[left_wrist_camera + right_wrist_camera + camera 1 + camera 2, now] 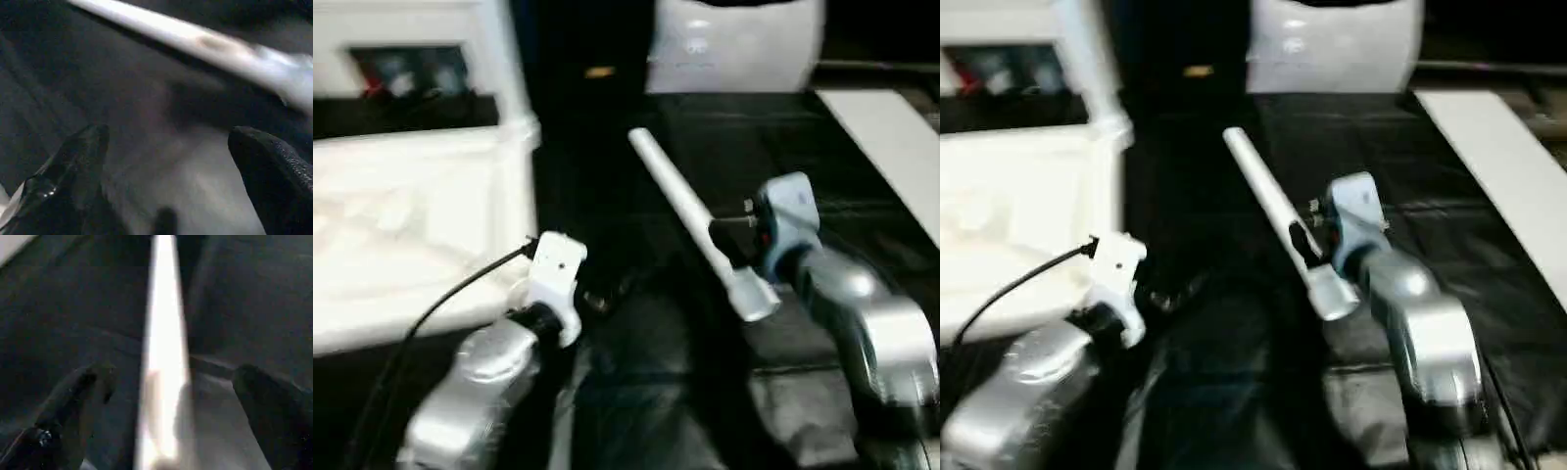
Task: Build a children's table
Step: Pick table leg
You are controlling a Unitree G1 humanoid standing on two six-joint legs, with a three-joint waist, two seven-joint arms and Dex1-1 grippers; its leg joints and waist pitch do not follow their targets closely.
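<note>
Both pairs of jaws stand spread apart: the left gripper [166,166] shows two black fingers wide open with nothing between them, over the black sheet [636,392]; the right gripper [166,406] also shows two fingers parted, one on each side of a white table leg [164,357], and whether they press on it I cannot tell. From the head, two silver forearms reach forward. One loose leg [690,220] is in sight, slanting away from its thicker end, with the right gripper [736,238] at that thick end. Farther left stands the white table top [401,235], one further leg [1087,69] rising upright from its far corner. Beyond, a white container [734,44] stands, and a white board [891,147] lies at the far right.
</note>
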